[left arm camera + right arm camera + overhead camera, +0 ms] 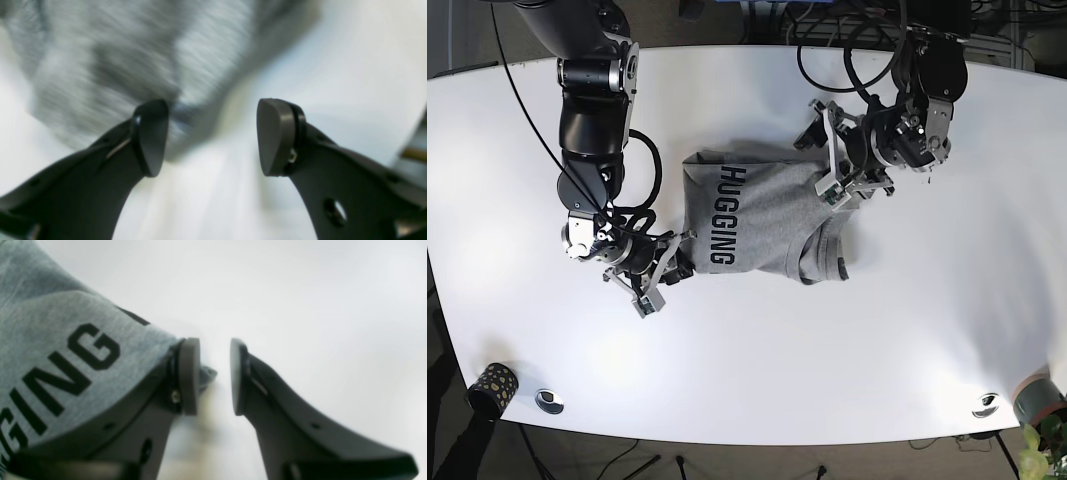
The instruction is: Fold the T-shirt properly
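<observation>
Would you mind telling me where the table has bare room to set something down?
The table is bare along its whole near side below the T-shirt, between the corner discs, and at the far left. The middle is crowded: the right hand at the shirt's left edge, the left hand over its right.

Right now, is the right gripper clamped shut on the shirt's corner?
No. In the right wrist view the right gripper stands open, and the T-shirt corner only pokes past one pad into the gap.

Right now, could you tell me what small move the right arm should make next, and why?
Probably close the right pincer: it is open at the T-shirt corner, a bit of cloth pokes between its pads, and nothing is gripped yet.
</observation>
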